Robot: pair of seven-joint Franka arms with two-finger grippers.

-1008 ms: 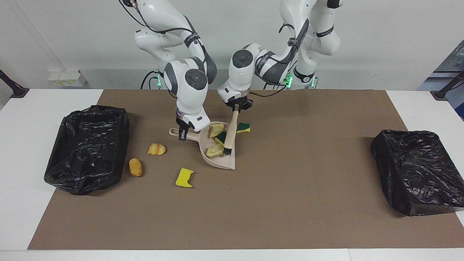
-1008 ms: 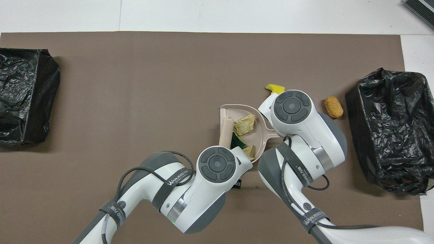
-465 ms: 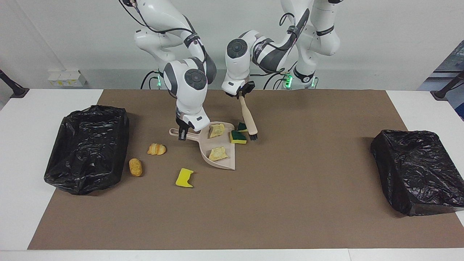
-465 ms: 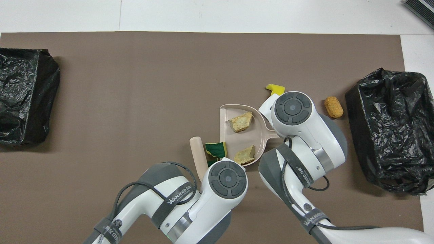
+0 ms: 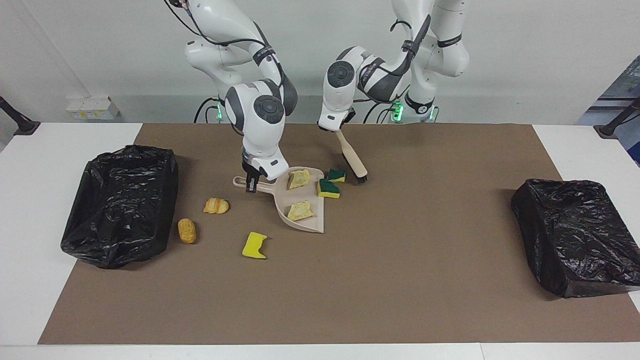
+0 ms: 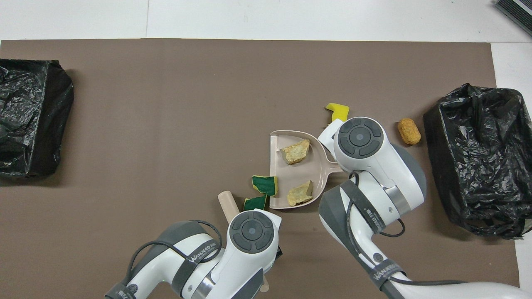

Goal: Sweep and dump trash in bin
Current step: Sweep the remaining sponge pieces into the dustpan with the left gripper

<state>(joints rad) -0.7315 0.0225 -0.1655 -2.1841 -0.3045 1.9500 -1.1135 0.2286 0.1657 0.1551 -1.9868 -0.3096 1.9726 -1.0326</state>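
Sweeping step: left tool (image 5: 339, 131) clenched the brush (image 5: 352, 159), right tool (image 5: 251, 183) gripped the dustpan (image 5: 303, 224) handle; two sponge pieces (image 5: 328, 188) at its lip needed brushing in.

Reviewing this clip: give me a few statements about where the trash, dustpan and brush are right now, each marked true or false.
1. Two tan scraps lie in the dustpan. True.
2. The left gripper holds the dustpan's handle. False: it is shut on the brush; the right gripper is shut on the dustpan's handle.
3. Both green-topped sponge chunks sit fully inside the dustpan. False: one lies at its open edge, the other on the mat beside it.
4. A yellow sponge piece lies on the mat outside the dustpan. True.
5. The croissant-like piece is already inside a black bin. False: it lies on the mat.
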